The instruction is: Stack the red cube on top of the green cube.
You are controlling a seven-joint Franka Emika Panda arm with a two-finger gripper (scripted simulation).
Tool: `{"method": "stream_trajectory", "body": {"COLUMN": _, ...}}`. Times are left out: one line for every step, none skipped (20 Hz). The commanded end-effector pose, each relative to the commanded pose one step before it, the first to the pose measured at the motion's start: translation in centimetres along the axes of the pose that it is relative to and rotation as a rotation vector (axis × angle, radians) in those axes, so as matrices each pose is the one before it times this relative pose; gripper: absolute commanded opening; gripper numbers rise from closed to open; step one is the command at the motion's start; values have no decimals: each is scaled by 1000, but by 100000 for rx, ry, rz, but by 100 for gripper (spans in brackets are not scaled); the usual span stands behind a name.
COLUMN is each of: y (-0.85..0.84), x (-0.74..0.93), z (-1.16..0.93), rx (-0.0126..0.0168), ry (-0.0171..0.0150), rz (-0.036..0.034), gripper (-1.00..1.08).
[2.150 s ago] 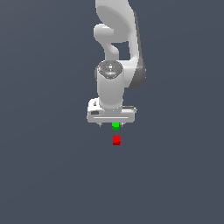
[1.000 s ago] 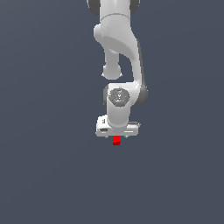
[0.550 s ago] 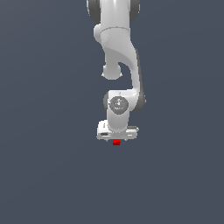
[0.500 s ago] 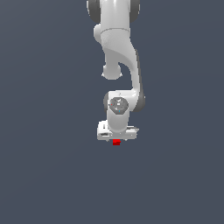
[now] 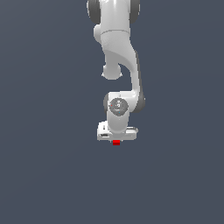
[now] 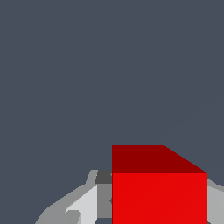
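Right now, line by line:

Hand position: the hand [image 5: 116, 139] is low over the table [image 5: 43, 175], straight under the white arm [image 5: 118, 52].

Red cube: the red cube [image 5: 116, 142] shows only as a sliver below the hand body in the exterior view; in the wrist view the red cube [image 6: 159, 188] fills the near field, flanked by a grey finger [image 6: 83, 205] on one side and a sliver of another on the far side.

Hand state: fingers bracket the cube, but contact with its faces is not visible, so I cannot tell whether they pinch it.

Green cube: not visible in either view.

Key relation: the cube lies directly between and beneath the fingers, with no sideways offset.

Judgement: the coming move depends on closing squarely on the cube, then lifting.
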State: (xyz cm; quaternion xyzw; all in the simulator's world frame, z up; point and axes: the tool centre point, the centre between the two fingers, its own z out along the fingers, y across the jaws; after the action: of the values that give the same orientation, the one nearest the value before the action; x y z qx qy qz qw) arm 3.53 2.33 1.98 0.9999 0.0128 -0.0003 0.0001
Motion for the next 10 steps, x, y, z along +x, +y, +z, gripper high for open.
{"method": "stream_trajectory", "body": {"y": -43, "x": 15, "z": 7, "rx": 23, "ry": 35, "rz": -56, "gripper": -100}}
{"method": "stream_trajectory", "body": {"y": 0, "x": 0, "z": 0, "rx": 0, "ry": 0, "rz": 0, "gripper": -100}}
{"method": "stream_trajectory", "body": {"y": 0, "x": 0, "z": 0, "rx": 0, "ry": 0, "rz": 0, "gripper": -100}}
{"method": "stream_trajectory", "body": {"y": 4, "x": 0, "z": -4, "rx": 0, "ry": 0, "rz": 0, "gripper": -100}}
{"method": "stream_trajectory", "body": {"y": 0, "x": -2, "z": -29, "rx": 0, "ry": 0, "rz": 0, "gripper": -100}}
{"method": "stream_trajectory", "body": {"y": 0, "x": -6, "z": -87, "rx": 0, "ry": 0, "rz": 0, "gripper": -100}}
{"method": "stream_trajectory", "body": {"y": 0, "x": -9, "z": -147, "rx": 0, "ry": 0, "rz": 0, "gripper": -100}}
{"method": "stream_trajectory", "body": {"y": 0, "x": -12, "z": -208, "rx": 0, "ry": 0, "rz": 0, "gripper": -100}}
{"method": "stream_trajectory", "body": {"y": 0, "x": -13, "z": -271, "rx": 0, "ry": 0, "rz": 0, "gripper": -100}}
{"method": "stream_trajectory", "body": {"y": 0, "x": -14, "z": -336, "rx": 0, "ry": 0, "rz": 0, "gripper": -100}}
